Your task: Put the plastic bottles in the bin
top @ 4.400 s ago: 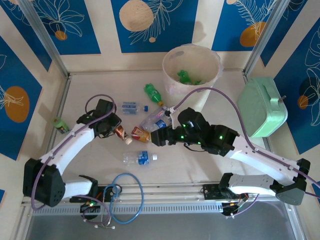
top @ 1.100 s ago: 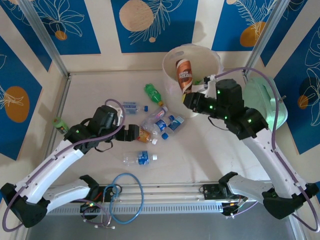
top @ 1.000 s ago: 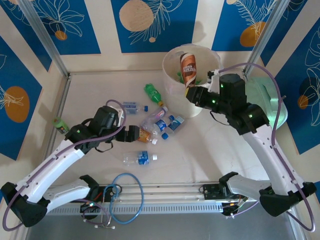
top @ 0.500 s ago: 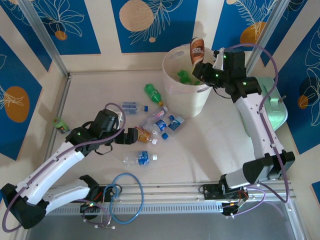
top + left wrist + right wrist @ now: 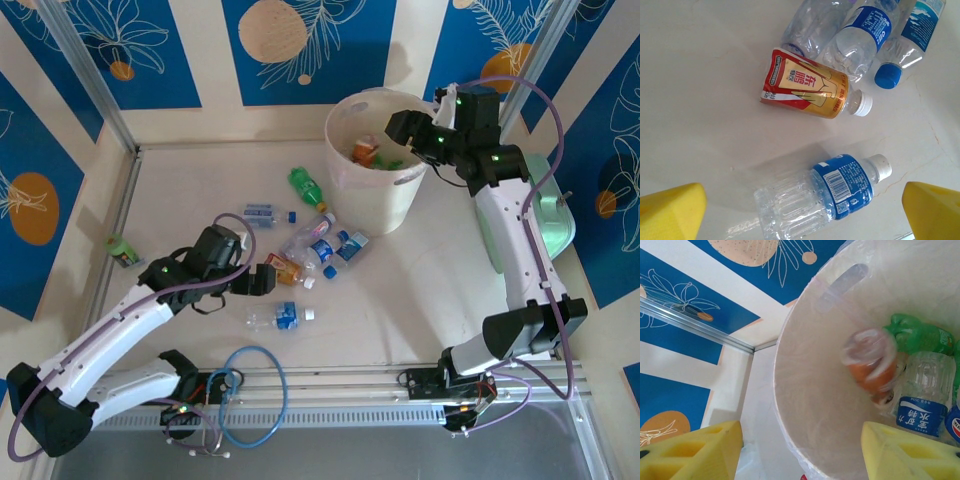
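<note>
My right gripper [image 5: 400, 126] hangs open over the bin [image 5: 395, 205], nothing between its yellow fingers [image 5: 695, 450]. An orange-labelled bottle [image 5: 872, 365], blurred, drops inside the bin [image 5: 805, 390] onto green bottles [image 5: 917, 335] and a blue-labelled clear one [image 5: 922, 400]. My left gripper [image 5: 262, 281] is open above the table. Below its fingertips [image 5: 670, 212] lies a clear blue-labelled bottle [image 5: 825, 192], untouched. Beside it lie an orange-labelled bottle [image 5: 810, 90] and a heap of clear bottles [image 5: 860, 35]. The left gripper [image 5: 802, 215] holds nothing.
A green bottle [image 5: 308, 187] and a small clear bottle [image 5: 262, 213] lie left of the bin. Another green bottle [image 5: 122, 250] rests by the left wall. A mint-green case [image 5: 525, 215] stands right of the bin. A blue cable loop [image 5: 250, 395] lies at the near edge.
My right gripper carried the orange-labelled bottle up over the bin and opened; the bottle has dropped in. My left gripper rose and moved toward the clear bottle near the front.
</note>
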Robot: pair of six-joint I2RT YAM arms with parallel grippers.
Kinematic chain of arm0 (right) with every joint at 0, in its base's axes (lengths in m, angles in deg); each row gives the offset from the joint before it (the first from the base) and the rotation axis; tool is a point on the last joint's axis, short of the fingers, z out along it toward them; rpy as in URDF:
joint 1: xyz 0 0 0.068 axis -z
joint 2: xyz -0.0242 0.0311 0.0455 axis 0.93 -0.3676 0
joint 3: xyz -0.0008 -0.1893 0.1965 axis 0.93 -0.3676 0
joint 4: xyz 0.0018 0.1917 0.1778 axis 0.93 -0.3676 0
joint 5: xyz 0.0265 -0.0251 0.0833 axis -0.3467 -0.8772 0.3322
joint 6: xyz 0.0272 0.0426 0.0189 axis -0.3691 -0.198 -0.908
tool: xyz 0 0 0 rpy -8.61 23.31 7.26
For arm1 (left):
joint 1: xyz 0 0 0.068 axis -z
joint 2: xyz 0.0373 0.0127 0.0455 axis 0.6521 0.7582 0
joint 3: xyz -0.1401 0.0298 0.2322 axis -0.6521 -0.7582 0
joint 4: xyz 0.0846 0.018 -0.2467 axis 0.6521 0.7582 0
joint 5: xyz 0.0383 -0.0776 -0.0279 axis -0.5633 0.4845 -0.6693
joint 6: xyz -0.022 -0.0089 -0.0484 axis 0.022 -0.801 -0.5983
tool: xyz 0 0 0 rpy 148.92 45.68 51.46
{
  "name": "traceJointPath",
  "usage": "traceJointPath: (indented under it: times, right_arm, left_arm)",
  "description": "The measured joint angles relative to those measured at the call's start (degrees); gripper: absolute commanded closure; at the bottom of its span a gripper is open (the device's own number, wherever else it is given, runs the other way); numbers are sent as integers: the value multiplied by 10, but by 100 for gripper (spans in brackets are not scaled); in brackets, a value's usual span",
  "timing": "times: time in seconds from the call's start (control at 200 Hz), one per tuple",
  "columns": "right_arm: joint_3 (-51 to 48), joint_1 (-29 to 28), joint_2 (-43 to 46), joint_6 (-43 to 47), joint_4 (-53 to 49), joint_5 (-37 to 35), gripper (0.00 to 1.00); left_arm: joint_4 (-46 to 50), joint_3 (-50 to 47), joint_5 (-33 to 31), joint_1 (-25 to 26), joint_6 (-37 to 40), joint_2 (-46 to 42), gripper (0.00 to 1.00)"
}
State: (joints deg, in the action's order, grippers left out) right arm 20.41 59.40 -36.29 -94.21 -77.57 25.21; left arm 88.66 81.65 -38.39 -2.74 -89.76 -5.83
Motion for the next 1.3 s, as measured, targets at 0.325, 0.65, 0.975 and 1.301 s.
traceJointPath:
  times: [0.325,0.65,0.975,1.301]
  right_arm:
    - [-169,-103,174,-2,14,-9,35]
    - [-287,-263,300,-12,7,-83,35]
    - [-355,-304,320,-34,-14,-141,35]
    - [-379,-304,351,-45,-11,-158,34]
  left_arm:
    - [-5,-6,11,12,0,19,0]
    - [-23,-12,10,42,-14,78,0]
    - [2,-48,23,49,-193,45,0]
    - [52,-82,72,73,-409,-37,0]
